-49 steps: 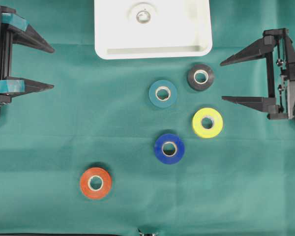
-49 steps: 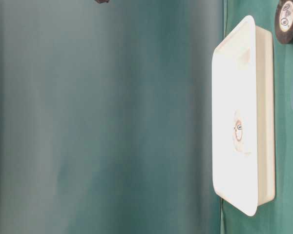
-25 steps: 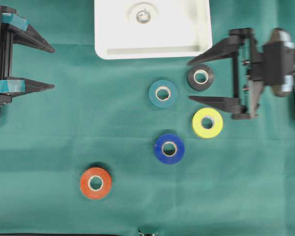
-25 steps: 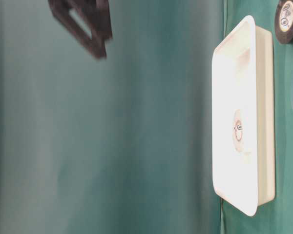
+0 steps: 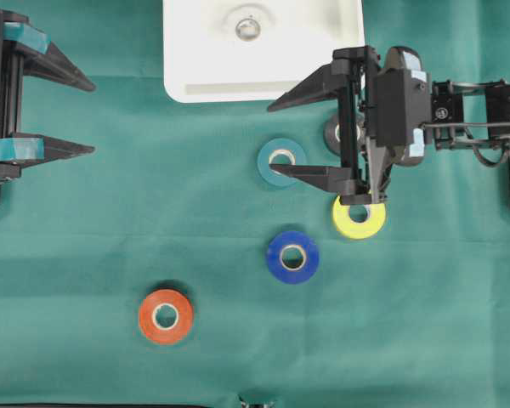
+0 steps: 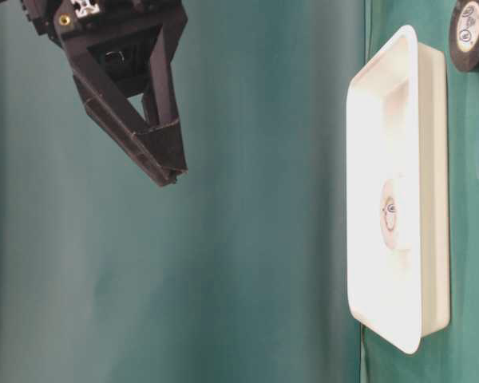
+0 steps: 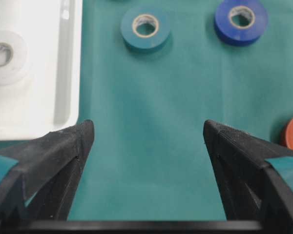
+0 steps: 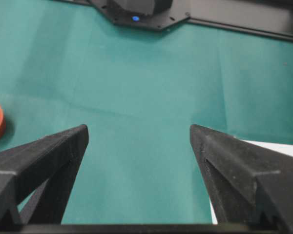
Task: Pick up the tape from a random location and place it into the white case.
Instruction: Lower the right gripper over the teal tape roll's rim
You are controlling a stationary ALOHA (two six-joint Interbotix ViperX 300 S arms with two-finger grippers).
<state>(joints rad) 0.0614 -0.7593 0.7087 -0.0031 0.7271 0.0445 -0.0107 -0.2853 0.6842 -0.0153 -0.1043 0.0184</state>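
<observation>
Right pincer gapes level above the teal tape.

Even bright light; white case glares.

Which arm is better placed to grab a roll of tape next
The right. Its open gripper already hangs over the cluster of rolls, beside the teal roll and near the black roll. The left gripper, also open, sits at the table's far edge, away from every roll.
</observation>
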